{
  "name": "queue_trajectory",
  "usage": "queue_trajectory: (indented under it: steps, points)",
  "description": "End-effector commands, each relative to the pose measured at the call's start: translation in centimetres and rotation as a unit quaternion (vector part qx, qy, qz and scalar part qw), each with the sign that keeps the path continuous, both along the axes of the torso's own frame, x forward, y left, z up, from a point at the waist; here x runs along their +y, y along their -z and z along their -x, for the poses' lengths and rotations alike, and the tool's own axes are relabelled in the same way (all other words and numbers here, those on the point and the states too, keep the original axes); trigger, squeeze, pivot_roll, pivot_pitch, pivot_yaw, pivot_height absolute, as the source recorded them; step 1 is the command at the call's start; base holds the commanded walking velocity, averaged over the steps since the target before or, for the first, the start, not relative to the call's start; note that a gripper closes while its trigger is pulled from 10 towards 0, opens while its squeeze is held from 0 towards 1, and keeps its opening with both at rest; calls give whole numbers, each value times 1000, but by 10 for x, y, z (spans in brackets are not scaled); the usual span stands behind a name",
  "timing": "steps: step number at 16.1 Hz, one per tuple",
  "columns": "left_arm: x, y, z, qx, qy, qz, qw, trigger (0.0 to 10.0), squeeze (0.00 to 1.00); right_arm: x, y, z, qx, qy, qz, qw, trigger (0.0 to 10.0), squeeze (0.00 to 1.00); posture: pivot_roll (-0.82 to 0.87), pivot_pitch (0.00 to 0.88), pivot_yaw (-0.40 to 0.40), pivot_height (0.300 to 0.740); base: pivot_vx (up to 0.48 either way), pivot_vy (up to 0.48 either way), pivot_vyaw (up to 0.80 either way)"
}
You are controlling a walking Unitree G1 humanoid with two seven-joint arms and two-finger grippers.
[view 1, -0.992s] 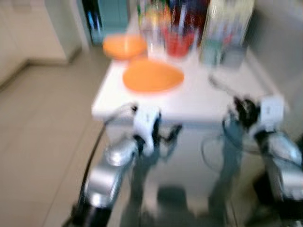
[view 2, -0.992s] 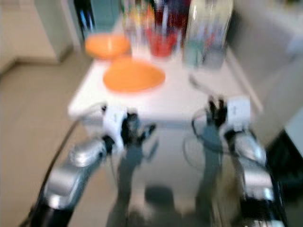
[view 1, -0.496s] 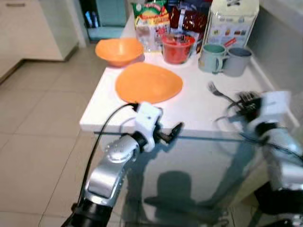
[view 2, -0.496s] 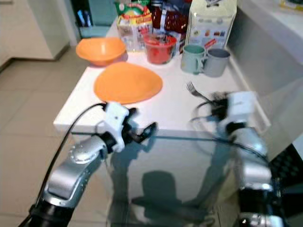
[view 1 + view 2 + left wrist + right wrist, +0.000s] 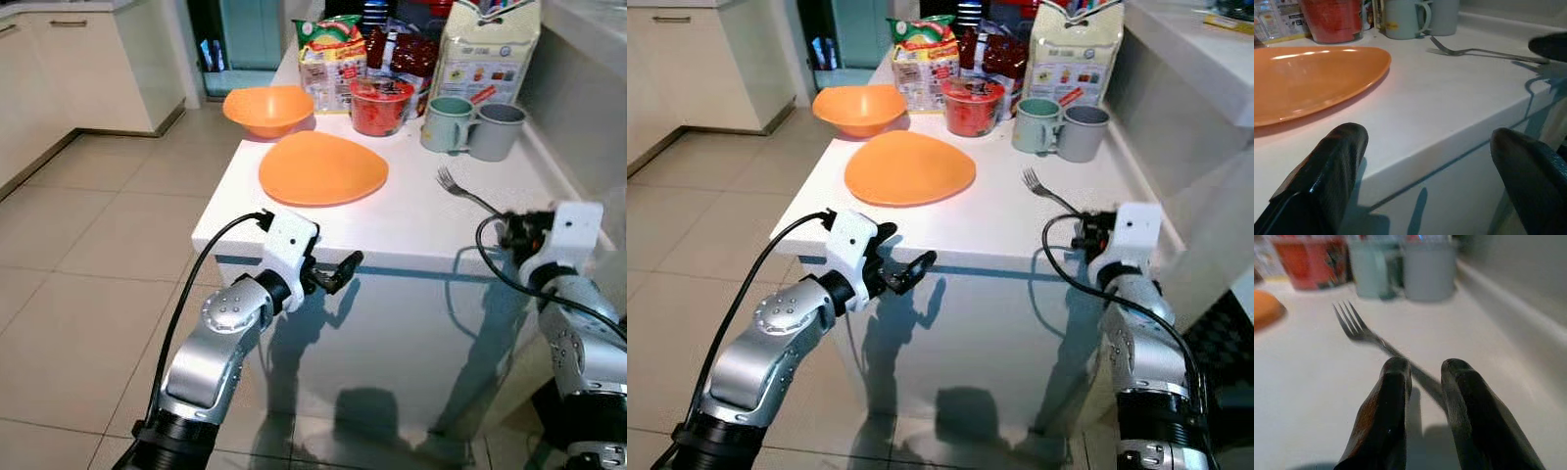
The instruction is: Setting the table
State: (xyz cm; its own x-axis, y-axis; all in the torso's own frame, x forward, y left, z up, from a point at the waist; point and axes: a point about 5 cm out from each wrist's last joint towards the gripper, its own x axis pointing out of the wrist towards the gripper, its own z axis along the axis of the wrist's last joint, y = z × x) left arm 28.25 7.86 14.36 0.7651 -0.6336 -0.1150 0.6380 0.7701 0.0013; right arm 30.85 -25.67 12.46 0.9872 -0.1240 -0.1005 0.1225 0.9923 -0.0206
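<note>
Here, nearest to us, our left gripper [image 5: 338,273] hangs just off the front edge of the white table [image 5: 411,220], at about 7 o'clock from the table's middle, its two black fingers [image 5: 1327,171] spread wide with nothing between them; through its wrist camera the table edge runs between the two pads. Our right gripper [image 5: 1422,377] sits at the table's front right corner, at about 4 o'clock, low over the top with its fingers drawn narrow, the handle end of the fork [image 5: 1046,190] running in under the gap between the tips; we cannot tell whether the tips actually pinch the handle. The fork lies flat on the table, tines pointing away from us and to the left, toward about 10 o'clock. Further in, at about 10 o'clock from the table's middle, lies the flat orange plate [image 5: 323,168]. Behind it, at 11 o'clock, stands the orange bowl [image 5: 267,108]. Along the far side we see a red tub [image 5: 380,105] at 12 o'clock, a pale green mug [image 5: 446,123] and a grey mug [image 5: 496,130] side by side at 1 o'clock, and packets of food [image 5: 333,54] at the back edge.
</note>
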Motion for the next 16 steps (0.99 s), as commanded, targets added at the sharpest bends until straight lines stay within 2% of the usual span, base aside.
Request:
queue_trajectory:
  steps: [1,2,3,4,9,12,13,15,16]
  points:
    - [2,-9,-1,-12,1,4,1000,10000,0,-4,6,1,17,20,-20,999,10000,0,-4,0,36,740,0,0,0]
    - [3,-9,-1,-12,1,4,1000,10000,0,-5,7,1,21,25,-27,999,10000,0,-3,0,38,740,0,0,0]
    - [5,-11,0,-11,1,2,1000,10000,0,-7,17,3,47,49,-66,996,10000,0,5,0,41,740,0,0,0]
    - [7,-13,1,-11,1,1,1000,10000,0,-7,24,4,62,60,-84,993,10000,0,8,0,46,740,0,0,0]
    - [14,-15,-1,-4,-5,-1,1000,10000,0,8,42,11,120,29,-103,987,10000,0,20,9,46,740,0,0,0]
    - [16,-16,-1,-1,-7,-1,1000,10000,0,41,56,28,172,-46,-133,975,10000,0,16,12,42,740,0,0,0]
    - [15,-17,-1,-1,-6,0,1000,10000,0,66,66,48,211,-107,-147,960,10000,0,12,14,39,740,0,0,0]
    - [15,-17,-1,1,-5,0,1000,10000,0,87,64,67,224,-176,-161,945,10000,0,7,16,39,740,0,0,0]
    - [15,-17,-1,1,-4,0,1000,10000,0,88,59,67,214,-189,-161,945,10000,0,4,14,37,740,0,0,0]
